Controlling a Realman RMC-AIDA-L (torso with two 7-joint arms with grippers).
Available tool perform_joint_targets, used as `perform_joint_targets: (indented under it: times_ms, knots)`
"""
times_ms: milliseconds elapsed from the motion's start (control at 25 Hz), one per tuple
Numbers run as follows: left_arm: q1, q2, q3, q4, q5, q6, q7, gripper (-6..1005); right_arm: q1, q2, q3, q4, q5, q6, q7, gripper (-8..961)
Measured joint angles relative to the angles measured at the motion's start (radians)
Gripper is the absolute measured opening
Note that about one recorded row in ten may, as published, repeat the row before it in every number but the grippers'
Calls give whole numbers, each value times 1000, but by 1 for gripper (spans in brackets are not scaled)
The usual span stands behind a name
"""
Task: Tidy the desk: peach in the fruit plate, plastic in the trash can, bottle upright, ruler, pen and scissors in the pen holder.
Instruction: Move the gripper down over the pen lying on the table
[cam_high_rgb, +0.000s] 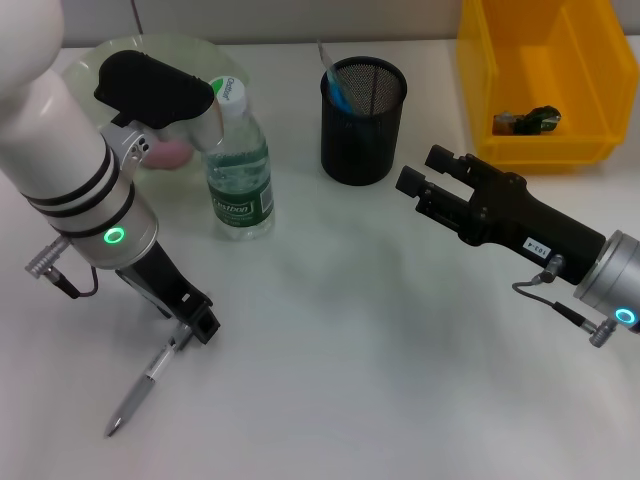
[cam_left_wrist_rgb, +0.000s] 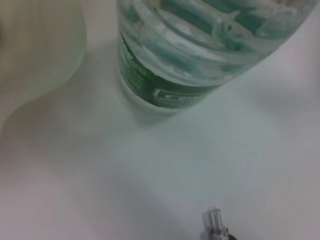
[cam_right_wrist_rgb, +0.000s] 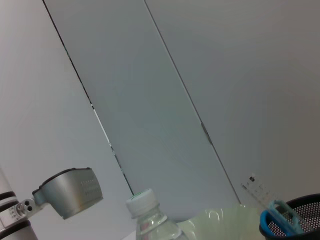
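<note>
Head view: nearest me, the slim silver pen (cam_high_rgb: 140, 389) lies on the white desk (cam_high_rgb: 360, 380), its upper end just below my open left gripper (cam_high_rgb: 196, 325), well in front of the upright clear plastic water bottle (cam_high_rgb: 238, 170). My right gripper (cam_high_rgb: 425, 180) hovers, fingers spread, beside the black mesh pen holder (cam_high_rgb: 363, 120), right of that bottle. Behind the bottle sits the pale green fruit plate (cam_high_rgb: 90, 60), holding a pink peach (cam_high_rgb: 170, 150).

Office or lab desk: white tabletop (cam_high_rgb: 360, 330), mesh pen holder (cam_high_rgb: 363, 120), yellow bin (cam_high_rgb: 590, 80), panelled wall (cam_right_wrist_rgb: 200, 75).
</note>
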Motion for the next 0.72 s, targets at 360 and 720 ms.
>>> perform_joint_targets:
  times_ms: [360, 720]
  knots:
    - [0, 0, 1, -5, 0, -1, 3, 559, 0, 0, 0, 0, 0, 0, 0, 691]
    - [-6, 0, 1, -15, 5, -1, 2, 558, 4, 0, 0, 0, 0, 0, 0, 691]
